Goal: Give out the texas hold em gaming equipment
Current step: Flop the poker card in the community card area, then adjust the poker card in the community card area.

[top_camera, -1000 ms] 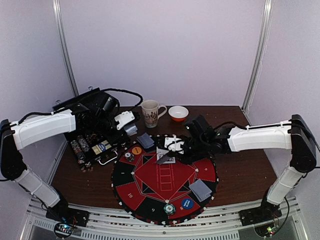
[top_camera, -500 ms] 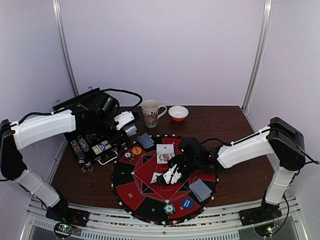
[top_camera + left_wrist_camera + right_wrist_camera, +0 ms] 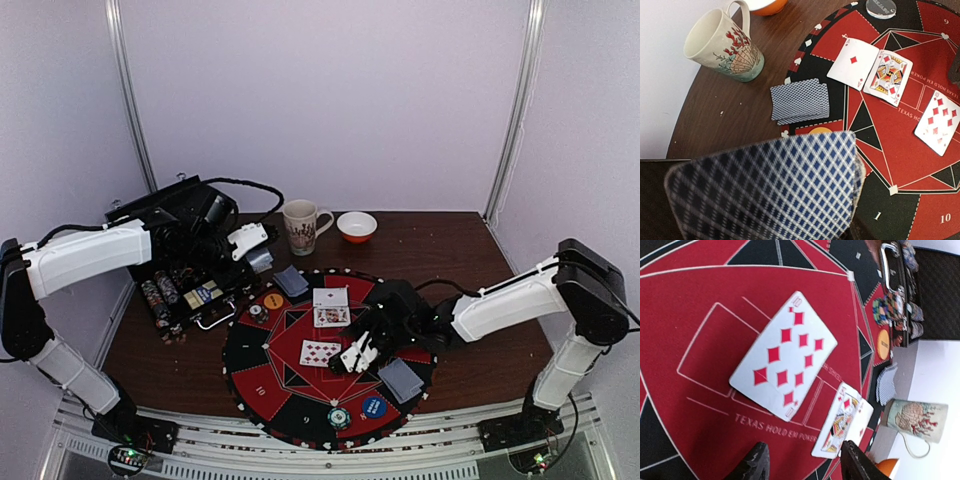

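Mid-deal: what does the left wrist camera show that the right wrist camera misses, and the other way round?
Left wrist only: the blue-backed deck that the left gripper holds, filling the foreground, and a clear disc on the mat at the picture's top edge.
Right wrist only: the right gripper, jaws apart and empty above the mat, and the black case with striped chips by its handle.
Both: the ten of diamonds, the king touching the ace, the face-down stack and the mug.
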Robot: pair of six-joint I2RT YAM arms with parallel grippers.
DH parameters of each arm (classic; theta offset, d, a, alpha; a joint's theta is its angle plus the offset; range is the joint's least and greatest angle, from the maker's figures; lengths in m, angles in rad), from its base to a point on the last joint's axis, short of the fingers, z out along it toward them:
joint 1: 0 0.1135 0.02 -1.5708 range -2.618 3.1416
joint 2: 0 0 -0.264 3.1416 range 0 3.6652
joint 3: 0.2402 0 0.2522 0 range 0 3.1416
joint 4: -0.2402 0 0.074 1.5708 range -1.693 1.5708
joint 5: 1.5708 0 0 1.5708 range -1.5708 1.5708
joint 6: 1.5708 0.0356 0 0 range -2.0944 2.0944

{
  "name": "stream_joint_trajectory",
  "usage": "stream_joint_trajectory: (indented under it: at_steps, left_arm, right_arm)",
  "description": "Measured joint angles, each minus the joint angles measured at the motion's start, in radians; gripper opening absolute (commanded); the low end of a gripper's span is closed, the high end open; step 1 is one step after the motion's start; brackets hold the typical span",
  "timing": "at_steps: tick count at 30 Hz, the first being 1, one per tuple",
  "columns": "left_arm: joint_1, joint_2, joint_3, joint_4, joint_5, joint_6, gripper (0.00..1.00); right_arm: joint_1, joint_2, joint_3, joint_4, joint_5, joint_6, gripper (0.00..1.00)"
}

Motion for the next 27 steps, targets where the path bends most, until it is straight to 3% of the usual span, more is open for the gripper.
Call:
stream_joint_trajectory:
  at_steps: [3,8,10,11,12,15,19,27]
  left_arm:
    - [0.000,0.000,0.000,0.000,0.002,0.000,0.41]
    - [0.001,0.000,0.000,0.000,0.006,0.000,0.41]
    - [0.001,0.000,0.000,0.000,0.007,0.000,0.41]
    - [0.001,0.000,0.000,0.000,0.008,0.000,0.41]
    - [0.001,0.001,0.000,0.001,0.008,0.000,0.41]
    - [0.001,0.002,0.000,0.001,0.008,0.000,0.41]
    - [0.002,0.002,0.000,0.002,0.008,0.000,0.41]
    - [0.005,0.002,-0.001,0.001,0.009,0.000,0.41]
  right_arm:
    - [-0.005,-0.086,-0.024,0.000,0.037,0.114,0.54]
    - [-0.008,-0.188,0.048,-0.046,0.035,0.541,0.62]
    - [-0.009,-0.179,0.131,-0.104,0.014,0.754,0.74]
    - [-0.009,-0.163,0.174,-0.130,0.003,0.838,0.93]
    - [-0.009,-0.138,0.223,-0.159,-0.011,0.924,0.99]
    - [-0.005,-0.053,0.323,-0.220,-0.047,1.094,1.00]
    - [0.006,0.092,0.386,-0.318,-0.087,1.202,1.00]
    - [0.036,0.314,0.563,-0.541,-0.104,1.162,0.96]
